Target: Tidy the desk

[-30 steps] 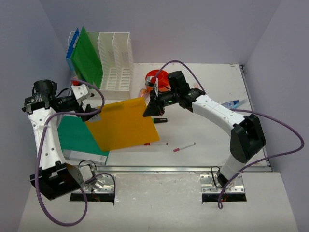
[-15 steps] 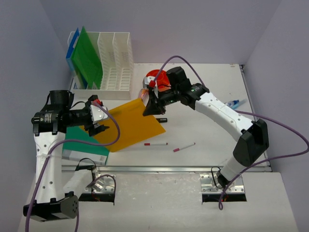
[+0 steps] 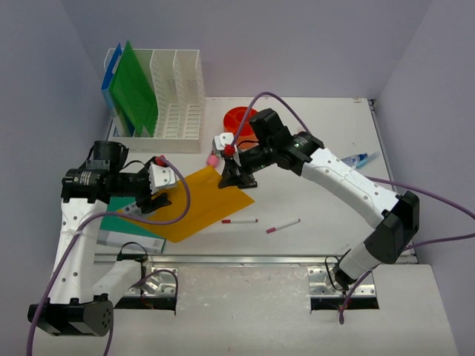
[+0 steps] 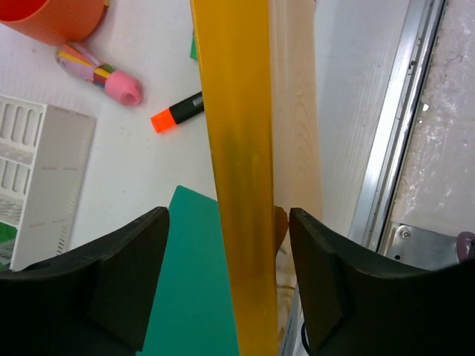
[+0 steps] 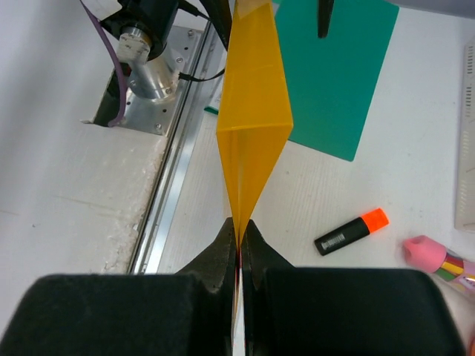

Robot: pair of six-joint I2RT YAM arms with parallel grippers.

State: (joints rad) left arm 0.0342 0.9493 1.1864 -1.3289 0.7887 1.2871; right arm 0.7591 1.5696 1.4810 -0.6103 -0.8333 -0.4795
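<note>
Top external view: white file rack (image 3: 178,96) stands at rear left of table (image 3: 326,208); green folder (image 3: 137,93) and blue folder (image 3: 111,74) upright in its left slots. Orange cup (image 3: 239,117) behind right arm, contents not discernible. Yellow folder (image 3: 197,204) slanted between both arms over table's left half. Right fingers (image 5: 214,256) clenched on its corner. Left fingers (image 4: 126,274) spread, one each side of folder, not pressing. Teal folder (image 4: 185,297) flat beneath.

desk (image 3: 319,185): white | folder (image 3: 197,208): amber-yellow | flat folder (image 5: 334,74): teal | rack (image 3: 182,96): white, slotted | cup (image 4: 52,18): orange | marker (image 5: 350,231): black, orange cap
</note>
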